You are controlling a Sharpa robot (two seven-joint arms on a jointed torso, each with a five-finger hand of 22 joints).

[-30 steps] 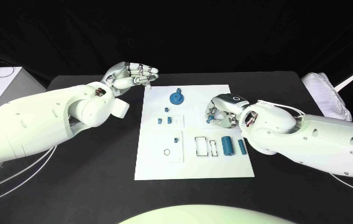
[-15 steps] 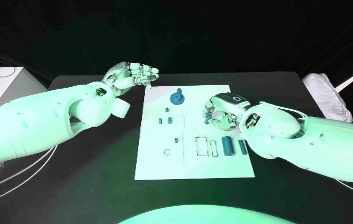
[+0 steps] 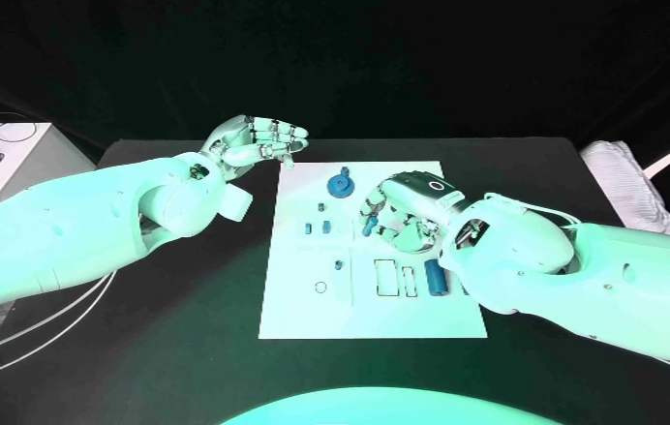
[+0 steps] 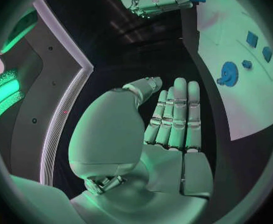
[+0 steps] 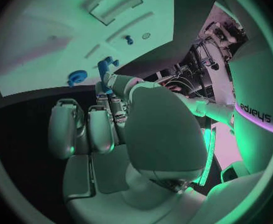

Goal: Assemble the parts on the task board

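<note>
1. A white board [image 3: 370,294] is laid on the black table [image 3: 167,328], its near part holding a blue cylinder and a small blue peg beside printed outlines
2. Two rectangular slots [image 3: 395,277] are cut side by side in the board near its middle, and just to their right a blue cylinder [image 3: 435,276] is stood or laid close against the right arm; which cannot be told
3. The right hand [image 3: 402,214] is held low over the board's right half, fingers curled in together; a small blue part [image 5: 105,65] is seen at the fingertips in the right wrist view, and appears to be pinched there
4. Small blue pegs [image 3: 315,227] are set on the board left of that hand
5. A round blue gear [image 3: 340,185] is placed near the board's far edge
6. The left hand [image 3: 259,140] is held above the table just off the board's far left corner, fingers [image 4: 175,115] pressed together and bent in with nothing seen in them
</note>
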